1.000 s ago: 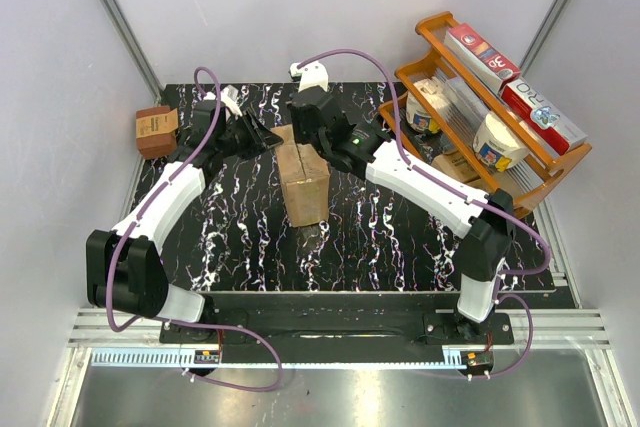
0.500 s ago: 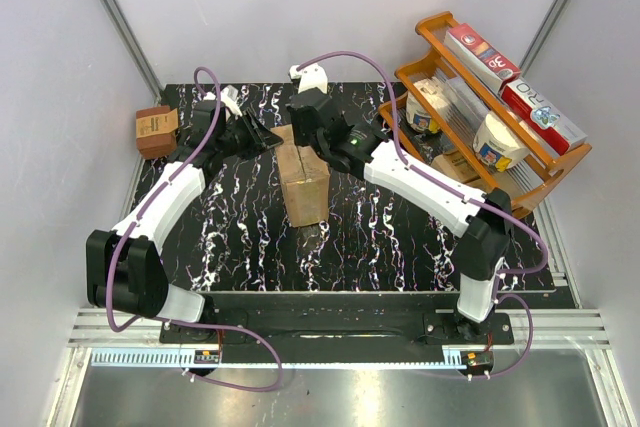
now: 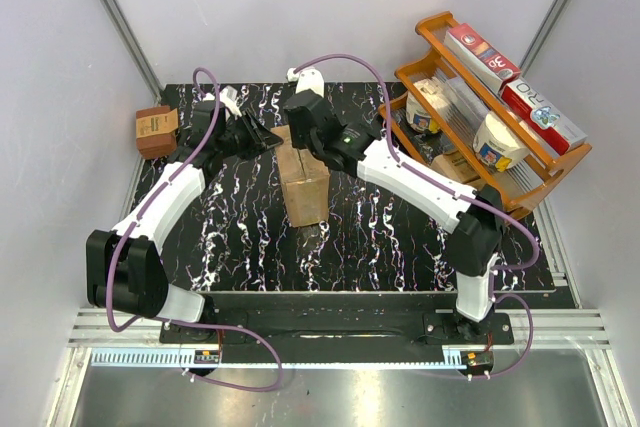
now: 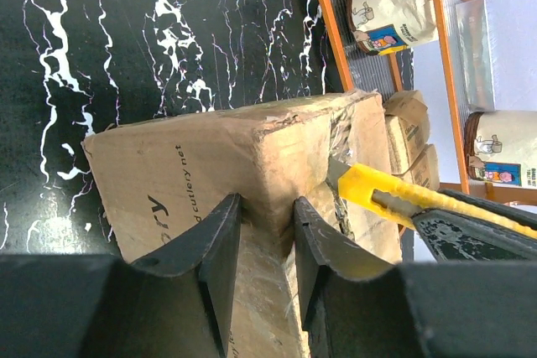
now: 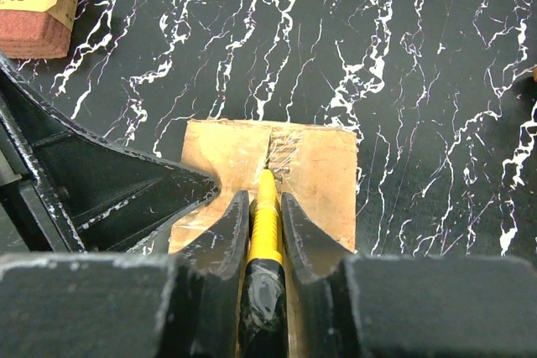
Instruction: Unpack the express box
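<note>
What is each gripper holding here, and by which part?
The right gripper holds the yellow utility knife by its handle, blade end at the express box's taped seam. The left gripper pinches an edge of the express box.

1. Fingers (image 5: 225, 236): black, wedge-shaped, scuffed with pale specks.
2. Behind the fingers: black wrist housings (image 3: 312, 112), then white arm links (image 3: 415, 185).
3. Purple cables (image 3: 340, 56) loop behind both wrists; green light (image 3: 349, 135) on the right.

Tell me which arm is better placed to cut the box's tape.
Right: the right pincer holds the yellow knife, tip at the taped seam. The left pincer only grips the express box edge.
</note>
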Robot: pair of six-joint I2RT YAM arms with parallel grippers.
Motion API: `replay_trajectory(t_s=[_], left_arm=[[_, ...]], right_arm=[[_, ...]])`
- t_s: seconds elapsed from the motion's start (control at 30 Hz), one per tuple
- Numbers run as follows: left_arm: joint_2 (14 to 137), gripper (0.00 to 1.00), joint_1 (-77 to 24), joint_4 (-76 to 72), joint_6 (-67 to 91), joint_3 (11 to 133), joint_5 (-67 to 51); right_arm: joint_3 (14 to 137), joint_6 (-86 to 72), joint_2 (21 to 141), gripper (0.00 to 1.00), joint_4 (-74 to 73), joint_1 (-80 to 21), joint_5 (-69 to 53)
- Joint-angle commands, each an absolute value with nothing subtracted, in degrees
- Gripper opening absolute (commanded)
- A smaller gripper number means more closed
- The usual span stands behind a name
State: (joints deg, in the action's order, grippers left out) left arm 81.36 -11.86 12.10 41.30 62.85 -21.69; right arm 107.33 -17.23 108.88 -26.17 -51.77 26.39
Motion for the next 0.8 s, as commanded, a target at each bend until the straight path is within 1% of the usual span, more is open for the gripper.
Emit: replay_trajectory(t_s=[0.0,0.03,0.17,0.3,0.4,0.6,0.77], left_arm=[[82.53,0.28,-12.39,18.19,42.8,60.38,-22.5],[82.44,0.25,-12.39,17.85,43.41,60.12,-22.5],[82.18,0.17,-13.18,17.58,46.92,59.41,-21.19],[81.56,0.16,-14.06,17.58,48.51,59.15,-17.76],[81.3,0.15,-14.33,17.58,49.13,59.24,-16.27],[81.21,0.13,-14.77,18.02,49.66,59.5,-14.5],[81.39,0.12,-14.85,18.11,49.75,59.5,-14.33]], right_arm=[[112.57,-19.33,110.21,0.0,-32.07,-52.29,28.47],[113.37,-19.34,110.56,0.0,-32.95,-52.56,28.82],[120.66,-19.77,112.76,0.0,-41.28,-53.17,30.76],[128.21,-20.74,115.74,0.0,-47.71,-53.44,30.67],[130.95,-21.62,116.89,0.0,-50.8,-53.7,30.59],[131.75,-21.97,117.07,0.0,-52.91,-54.14,30.41],[128.51,-22.76,116.54,0.0,-53.09,-54.14,29.97]])
